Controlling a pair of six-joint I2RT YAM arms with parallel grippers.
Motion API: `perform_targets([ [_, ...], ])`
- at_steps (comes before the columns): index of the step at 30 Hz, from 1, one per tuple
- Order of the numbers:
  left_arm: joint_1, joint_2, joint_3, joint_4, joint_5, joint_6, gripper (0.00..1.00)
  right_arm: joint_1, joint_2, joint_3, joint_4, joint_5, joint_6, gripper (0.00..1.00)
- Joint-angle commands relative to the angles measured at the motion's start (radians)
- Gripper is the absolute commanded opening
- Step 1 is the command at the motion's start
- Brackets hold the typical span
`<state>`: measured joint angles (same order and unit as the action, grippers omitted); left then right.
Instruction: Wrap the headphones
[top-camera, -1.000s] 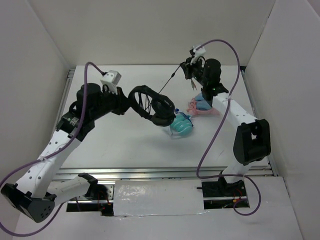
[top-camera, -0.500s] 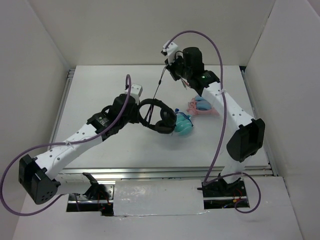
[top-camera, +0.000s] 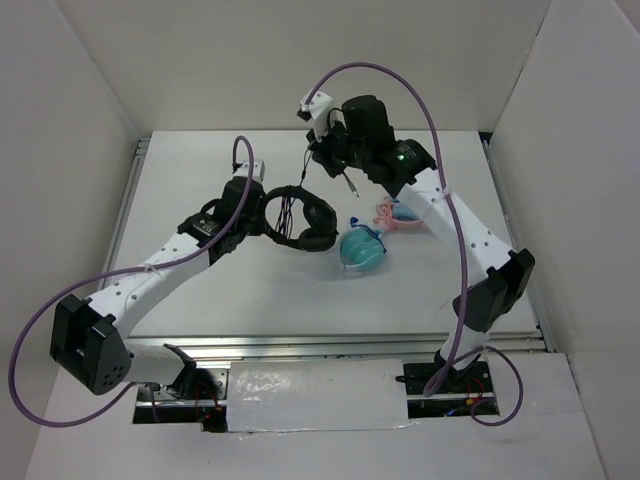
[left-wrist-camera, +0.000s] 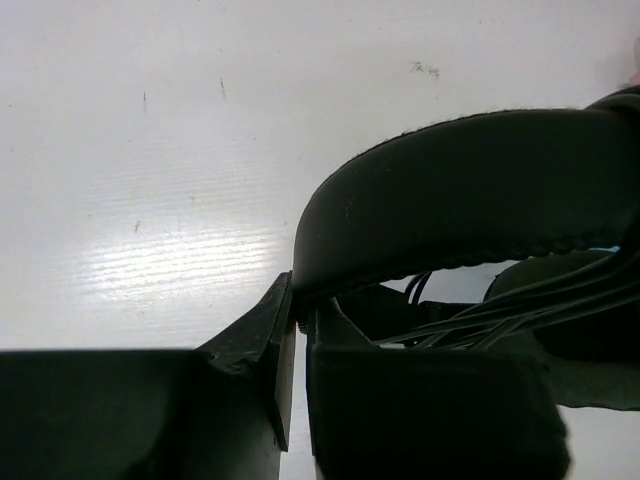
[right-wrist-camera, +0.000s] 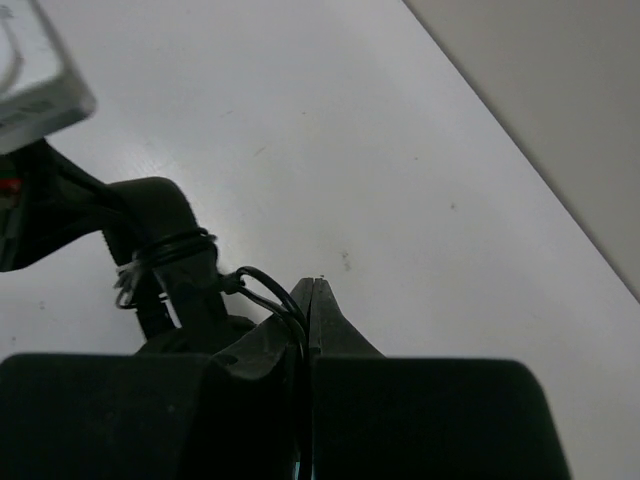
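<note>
— What has been moved since a second ago?
— The right gripper (top-camera: 320, 160) has been swung left, close to the headphones (top-camera: 306, 222).
— How are the jaws set?
— The left gripper (top-camera: 262, 212) is clamped on the headband (left-wrist-camera: 450, 190). The right is pinched together on the cable (right-wrist-camera: 272, 290), and the headphones are seen just ahead of it.

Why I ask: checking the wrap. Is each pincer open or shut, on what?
Left pincer: shut on the black over-ear headphones' padded headband.
Right pincer: shut on their thin black cable.
</note>
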<state>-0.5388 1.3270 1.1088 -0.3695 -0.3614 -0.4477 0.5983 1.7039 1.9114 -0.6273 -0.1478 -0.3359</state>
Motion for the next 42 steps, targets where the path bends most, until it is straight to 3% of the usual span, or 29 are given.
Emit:
perform_targets([
  [1,-0.001,0.015,0.017,-0.092,-0.004,0.018,0.0,0.04,-0.075,0.086,0.069,0.004,0.003,0.0],
  [7,-0.059,-0.006,0.017,-0.089,-0.054,0.034,0.0,0.075,0.117,0.294,-0.009,0.109,0.011,0.0],
  [12,-0.067,0.035,0.046,-0.141,-0.088,-0.009,0.0,0.116,0.166,0.316,0.001,0.117,0.014,0.0],
  [20,-0.01,0.034,0.026,-0.12,-0.054,-0.057,0.0,0.161,0.054,0.207,-0.003,0.221,0.034,0.0],
  [26,0.117,0.13,0.133,-0.175,-0.045,-0.163,0.0,0.245,-0.047,0.101,-0.066,0.108,0.128,0.0],
  [31,0.148,0.172,0.216,-0.169,-0.008,-0.229,0.0,0.322,-0.185,-0.234,0.18,-0.005,0.242,0.0],
  [37,0.146,0.181,0.26,-0.197,0.03,-0.22,0.0,0.356,-0.048,-0.198,0.21,0.059,0.334,0.0],
  [42,0.152,0.133,0.23,-0.175,0.052,-0.229,0.0,0.359,0.101,-0.109,0.166,0.259,0.458,0.0],
])
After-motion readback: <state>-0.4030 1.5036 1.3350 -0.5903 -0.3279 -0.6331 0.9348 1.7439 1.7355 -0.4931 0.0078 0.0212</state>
